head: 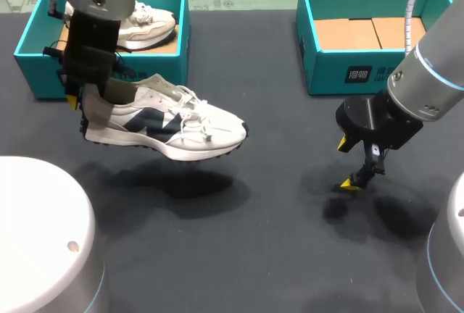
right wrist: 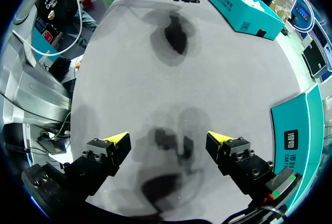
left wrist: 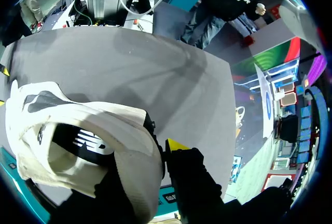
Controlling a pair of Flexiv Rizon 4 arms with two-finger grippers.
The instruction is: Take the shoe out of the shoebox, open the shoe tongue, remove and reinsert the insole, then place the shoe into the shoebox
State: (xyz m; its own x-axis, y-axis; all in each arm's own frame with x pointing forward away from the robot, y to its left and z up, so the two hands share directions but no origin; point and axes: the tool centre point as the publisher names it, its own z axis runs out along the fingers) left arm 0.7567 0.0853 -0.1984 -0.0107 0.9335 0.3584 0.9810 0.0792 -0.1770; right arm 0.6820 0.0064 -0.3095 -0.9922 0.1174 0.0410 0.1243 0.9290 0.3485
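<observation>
- The shoe (head: pixel 170 126) is out of its box and hangs clear of the table (head: pixel 275 240), its shadow on the dark top below. It sits toward the table's left side, toe pointing to the middle and sole roughly level.
- The first step looks done, judging by the lift.
- The laces appear drawn and the tongue closed, and no insole lies anywhere in view. Opening the tongue, pulling and refitting the insole, and boxing the shoe all seem still ahead.
- The left gripper (head: pixel 87 109) comes down from the far-left corner and is clamped on the shoe's heel. The left wrist view shows one yellow-tipped finger (left wrist: pixel 176 145) against the outside of the heel collar; the other is hidden, presumably inside the shoe.
- The left arm stands near upright over the heel, carrying the shoe's whole weight from that end.
- The right gripper (head: pixel 348 164) hovers low over the table's right side, fingers spread wide and empty. In its own wrist view only bare table top lies between the tips, and it is well apart from the shoe.
- The left box (head: pixel 32 74), at the far-left corner, holds a second shoe (head: pixel 148 27).
- The right box (head: pixel 348 74), at the far-right edge, shows only cardboard inside.
</observation>
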